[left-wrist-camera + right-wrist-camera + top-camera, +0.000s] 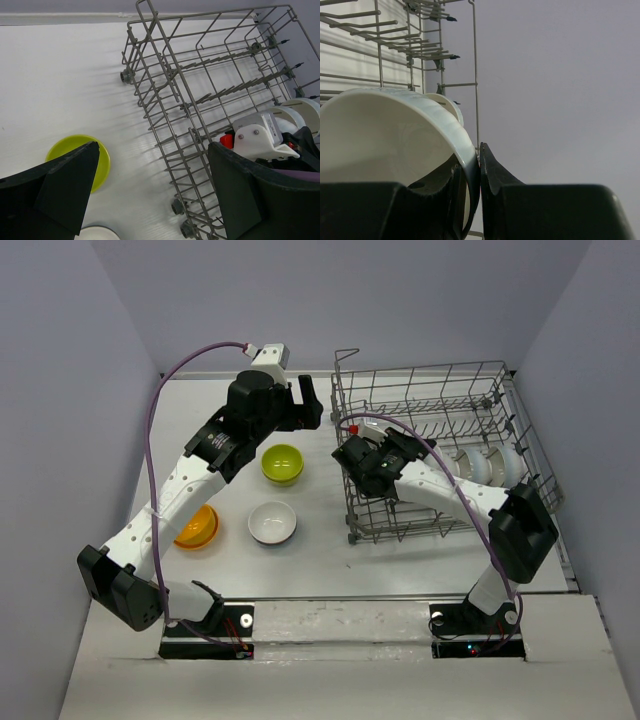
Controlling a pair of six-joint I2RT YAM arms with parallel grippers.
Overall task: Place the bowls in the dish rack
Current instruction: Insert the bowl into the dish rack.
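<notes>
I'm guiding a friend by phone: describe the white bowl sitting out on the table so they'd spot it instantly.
Find the grey wire dish rack on the table's right half; three loose bowls lie left of it. The white bowl is the near one closest to the rack, orange bowl on its left, lime green bowl behind. It's the only white one outside the rack.
</notes>
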